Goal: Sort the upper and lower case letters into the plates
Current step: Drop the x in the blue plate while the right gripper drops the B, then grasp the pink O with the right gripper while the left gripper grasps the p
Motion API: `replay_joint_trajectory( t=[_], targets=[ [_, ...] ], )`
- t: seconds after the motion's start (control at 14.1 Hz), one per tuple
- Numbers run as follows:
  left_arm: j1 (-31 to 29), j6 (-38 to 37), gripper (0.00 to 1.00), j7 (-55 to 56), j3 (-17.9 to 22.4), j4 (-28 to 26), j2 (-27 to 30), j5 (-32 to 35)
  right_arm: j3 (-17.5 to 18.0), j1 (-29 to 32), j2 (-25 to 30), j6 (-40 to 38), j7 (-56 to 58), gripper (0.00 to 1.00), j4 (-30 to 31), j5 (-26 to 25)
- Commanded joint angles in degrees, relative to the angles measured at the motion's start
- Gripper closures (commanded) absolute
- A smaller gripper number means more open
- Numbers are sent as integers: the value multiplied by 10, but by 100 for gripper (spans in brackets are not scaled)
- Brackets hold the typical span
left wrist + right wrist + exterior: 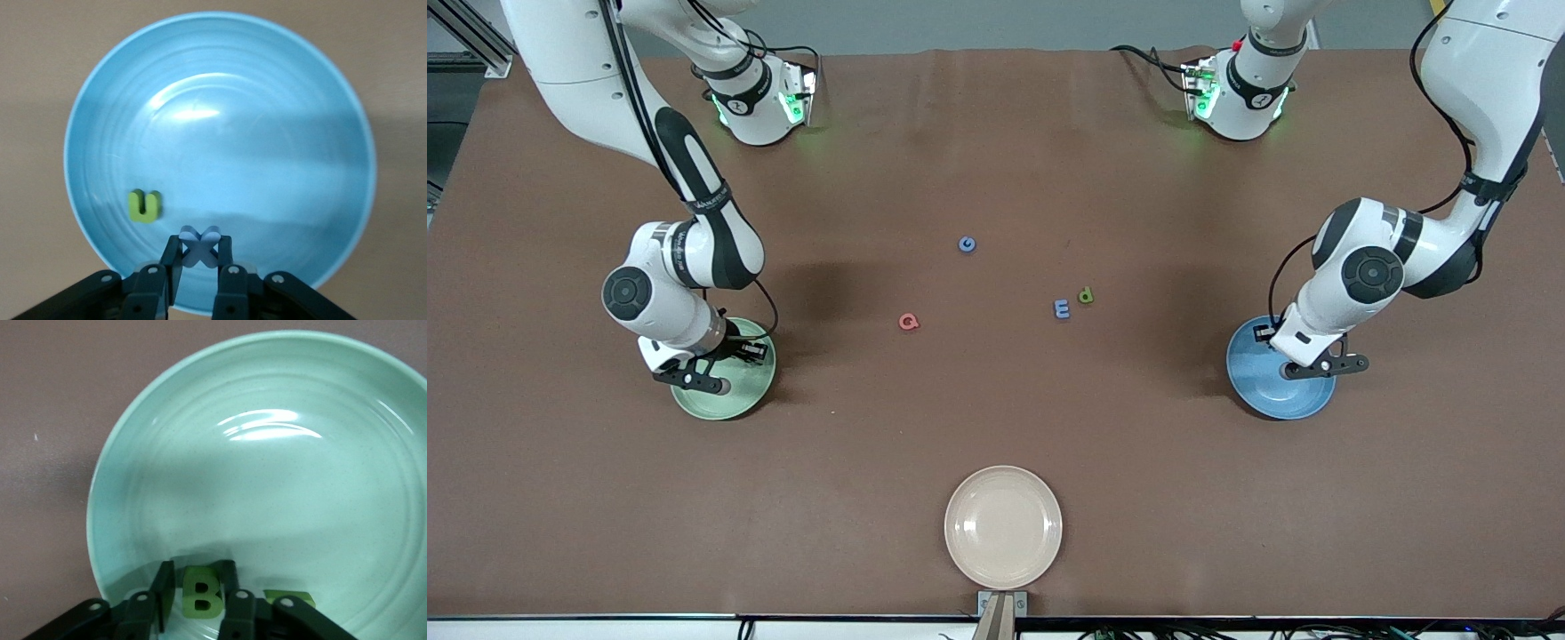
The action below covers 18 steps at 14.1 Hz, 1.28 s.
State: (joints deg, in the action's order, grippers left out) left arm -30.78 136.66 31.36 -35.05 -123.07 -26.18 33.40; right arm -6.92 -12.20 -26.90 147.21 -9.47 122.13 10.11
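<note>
My left gripper (199,245) is shut on a blue x (199,246) and holds it over the blue plate (233,133), low over its rim. A green u (145,205) lies in that plate. In the front view this gripper (1296,368) is over the blue plate (1247,360) at the left arm's end. My right gripper (198,577) is open in the light green plate (267,480). A green B (202,593) stands between its fingers with a gap at one side. Another green letter (291,599) lies beside it, mostly hidden. On the table lie a blue C (967,244), a pink a (908,322), a blue E (1062,308) and a green p (1086,295).
A beige plate (1003,527) sits at the table's edge nearest the front camera, midway between the arms. The light green plate (749,402) is at the right arm's end. The four loose letters lie in the middle of the brown table.
</note>
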Motion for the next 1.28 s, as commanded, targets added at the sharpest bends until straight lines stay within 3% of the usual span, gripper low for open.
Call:
replay_joint_trajectory(
  t=[0.0, 0.21, 0.35, 0.43, 0.5, 0.57, 0.64, 0.92, 1.06, 1.21],
  targets=[
    [-27, 33, 98, 0, -9, -14, -21, 39, 11, 10, 7, -26, 9, 0, -18, 7],
    [-29, 39, 94, 0, -9, -17, -29, 47, 14, 3, 17, -179, -48, 0, -95, 7],
    [-34, 39, 87, -1, -9, -16, -35, 50, 19, -30, 25, -191, -129, 0, -103, 8],
    [-34, 39, 78, -1, -9, -16, -32, 50, 19, -56, 25, -188, -176, 0, -105, 8],
    [-34, 38, 55, 1, -11, -13, -28, 49, 19, -80, 25, -180, -215, 0, -106, 9],
    [-34, 35, 17, 2, -12, -12, -22, 49, 19, -104, 22, -163, -247, 0, -105, 9],
    [-34, 27, 0, 6, -27, -11, -11, 47, 19, -127, 20, -138, -279, 0, -104, 9],
    [-34, -68, 0, 43, -105, 8, 19, 1, 19, -208, -20, -49, -398, 1, -105, 9],
    [-25, -77, 0, 145, -155, 9, 12, -4, 18, -235, -32, -34, -441, 3, -104, 9],
    [22, -77, 0, 237, -172, 16, -10, -4, 18, -252, -34, -32, -476, 5, -100, 8]
  ],
)
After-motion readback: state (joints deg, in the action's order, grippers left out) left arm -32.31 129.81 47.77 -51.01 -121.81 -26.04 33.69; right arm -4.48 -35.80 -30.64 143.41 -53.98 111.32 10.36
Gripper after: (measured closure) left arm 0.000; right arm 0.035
